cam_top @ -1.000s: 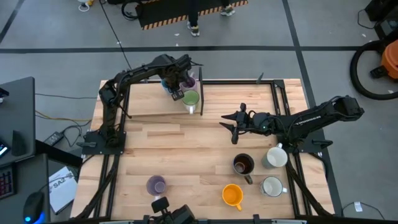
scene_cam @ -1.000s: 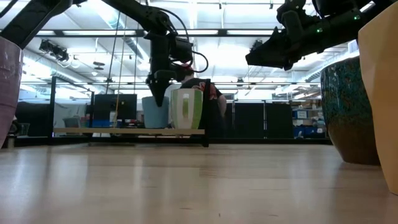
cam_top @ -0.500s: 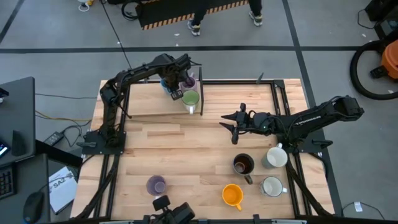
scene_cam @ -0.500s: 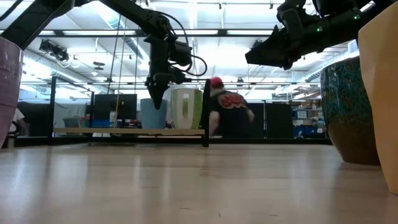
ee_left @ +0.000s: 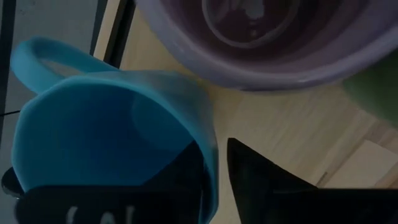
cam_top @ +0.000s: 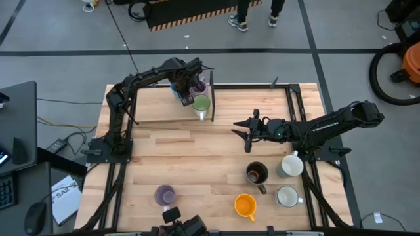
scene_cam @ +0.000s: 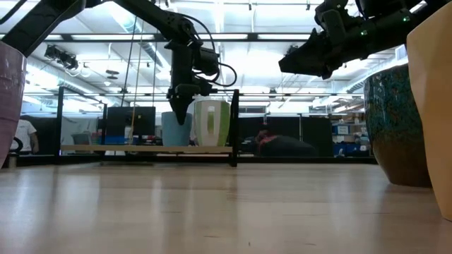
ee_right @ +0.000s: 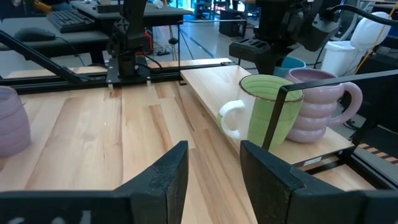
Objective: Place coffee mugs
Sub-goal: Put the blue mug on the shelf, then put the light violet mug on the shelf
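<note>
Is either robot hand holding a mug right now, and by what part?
The left hand straddles the blue mug's rim; whether it grips cannot be told. The right hand is open and empty.

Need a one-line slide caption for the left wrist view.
Left gripper straddling the blue mug rim, lilac mug beside it.

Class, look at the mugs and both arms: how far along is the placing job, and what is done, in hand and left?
Done: the green mug and a lilac mug stand on the raised shelf. In hand: the left tool has its fingers astride the blue mug's rim there. Left: a second lilac mug, the orange, brown and two white mugs wait on the table. The right tool hovers open mid-table.
</note>
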`<state>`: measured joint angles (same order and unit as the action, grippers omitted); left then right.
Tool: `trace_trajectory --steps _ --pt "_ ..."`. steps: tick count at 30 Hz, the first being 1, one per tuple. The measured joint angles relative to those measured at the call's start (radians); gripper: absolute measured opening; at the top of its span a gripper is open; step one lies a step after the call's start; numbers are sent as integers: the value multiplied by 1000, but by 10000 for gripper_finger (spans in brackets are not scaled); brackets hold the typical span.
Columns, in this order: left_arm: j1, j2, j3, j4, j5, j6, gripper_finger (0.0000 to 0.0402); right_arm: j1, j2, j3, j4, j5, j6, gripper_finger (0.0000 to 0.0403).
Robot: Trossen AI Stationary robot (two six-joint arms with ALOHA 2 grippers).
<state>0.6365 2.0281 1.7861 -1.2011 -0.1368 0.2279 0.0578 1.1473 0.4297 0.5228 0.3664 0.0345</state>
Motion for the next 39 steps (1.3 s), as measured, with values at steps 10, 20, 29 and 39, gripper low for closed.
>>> trace_trajectory --steps 10,20,29,39 --pt "-9 -4 10 -27 -3 -4 120 0 0 0 0 1 0 151" --pt "-31 -6 125 -119 -7 -27 145 0 0 0 -3 2 -3 151" --pt "-79 -34 193 -284 -84 -98 146 0 0 0 -10 7 -11 151" --pt "-227 -184 155 -364 47 -244 146 0 0 0 -10 7 -42 151"
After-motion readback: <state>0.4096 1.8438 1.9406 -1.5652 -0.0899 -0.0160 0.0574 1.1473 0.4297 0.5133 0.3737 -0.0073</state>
